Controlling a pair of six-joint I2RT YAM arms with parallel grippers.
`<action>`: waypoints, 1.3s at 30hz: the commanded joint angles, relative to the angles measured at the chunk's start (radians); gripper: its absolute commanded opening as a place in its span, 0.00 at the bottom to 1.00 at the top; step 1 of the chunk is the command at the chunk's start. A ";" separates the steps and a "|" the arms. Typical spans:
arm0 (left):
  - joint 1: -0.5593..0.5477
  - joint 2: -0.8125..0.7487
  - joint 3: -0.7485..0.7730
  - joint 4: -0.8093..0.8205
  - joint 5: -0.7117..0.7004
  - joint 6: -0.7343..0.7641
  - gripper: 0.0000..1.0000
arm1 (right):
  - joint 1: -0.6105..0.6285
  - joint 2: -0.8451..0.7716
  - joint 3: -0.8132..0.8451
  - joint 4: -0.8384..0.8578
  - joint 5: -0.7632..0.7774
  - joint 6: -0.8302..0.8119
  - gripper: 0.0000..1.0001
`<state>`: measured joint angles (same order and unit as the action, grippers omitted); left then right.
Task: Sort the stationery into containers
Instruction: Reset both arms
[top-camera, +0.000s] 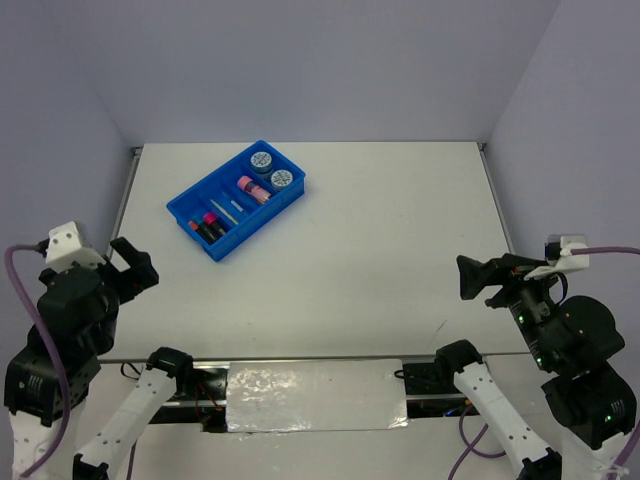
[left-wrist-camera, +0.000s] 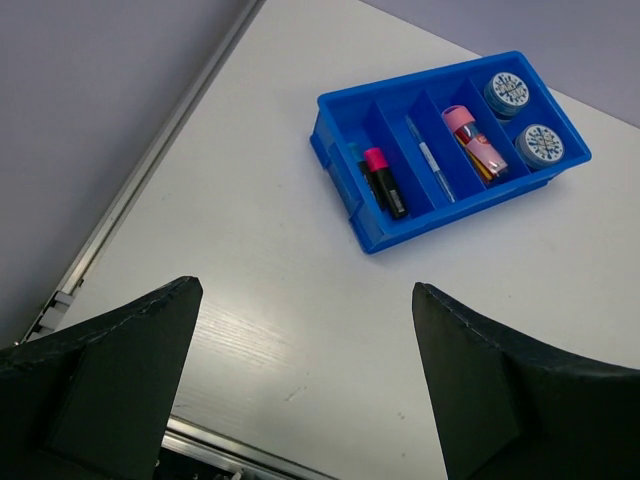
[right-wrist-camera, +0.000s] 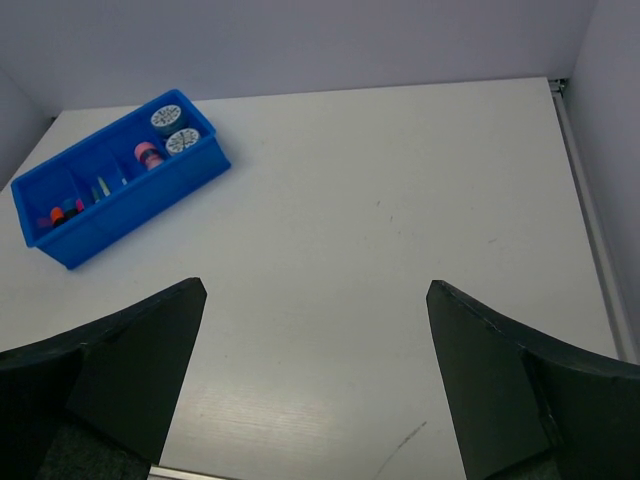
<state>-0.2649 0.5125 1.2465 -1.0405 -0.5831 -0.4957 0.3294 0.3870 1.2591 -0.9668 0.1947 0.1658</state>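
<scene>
I've got left end effector (left-wrist-camera: 306, 286) and right end effector (right-wrist-camera: 316, 284) both wide open, nothing held. All stationery (left-wrist-camera: 470, 140) sits in blue tray (top-camera: 262, 222), far-left on worktop (top-camera: 400, 250), long axis near-left to far-right. I'd go w/ left arm: it's nearer, tray ahead + slightly right of it.

Overhead, wrists: shared, seemingly far tray (top-camera: 265, 222) (left-wrist-camera: 450, 215) (right-wrist-camera: 150, 205)
</scene>
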 joint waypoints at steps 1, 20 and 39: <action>0.000 -0.075 -0.024 -0.050 0.011 0.028 0.99 | 0.008 -0.019 0.016 -0.013 -0.011 -0.009 1.00; 0.000 -0.114 -0.022 -0.049 0.055 0.026 0.99 | 0.008 -0.022 -0.038 0.020 -0.052 0.031 1.00; 0.000 -0.132 -0.121 0.037 0.129 0.014 0.99 | 0.008 -0.033 -0.086 0.068 -0.089 0.069 1.00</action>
<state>-0.2649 0.3695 1.1248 -1.0657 -0.4587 -0.4961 0.3298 0.3454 1.1748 -0.9489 0.1234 0.2211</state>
